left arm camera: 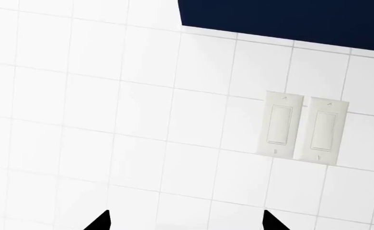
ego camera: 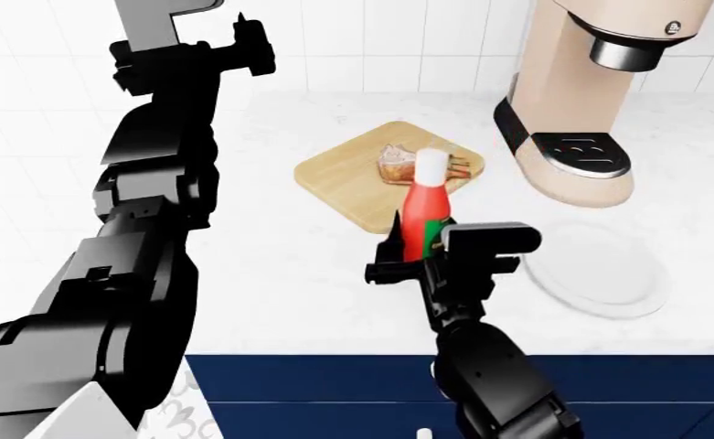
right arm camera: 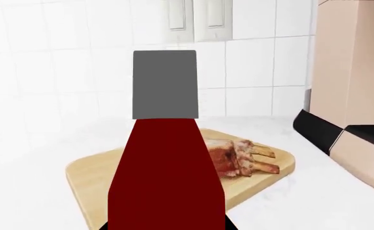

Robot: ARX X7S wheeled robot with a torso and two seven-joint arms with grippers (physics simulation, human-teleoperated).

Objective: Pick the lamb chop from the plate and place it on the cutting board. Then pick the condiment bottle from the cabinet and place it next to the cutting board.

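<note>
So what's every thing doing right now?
Small pinkish-red lamb chop: lying on the board.
Light tan wooden cutting board: flat on the counter.
Round white plate: bare.
Red squeeze condiment bottle: upright, gripped.
Right gripper: shut on the bottle.
Left gripper: open, holding nothing.

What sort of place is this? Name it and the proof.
Most likely a simulated kitchen: a white countertop under a tiled wall, a coffee machine, and a lamb chop on a cutting board.

Glossy black blocky arm segments; left arm (ego camera: pixel 149 229) upper link grey; pincer tips black.
</note>
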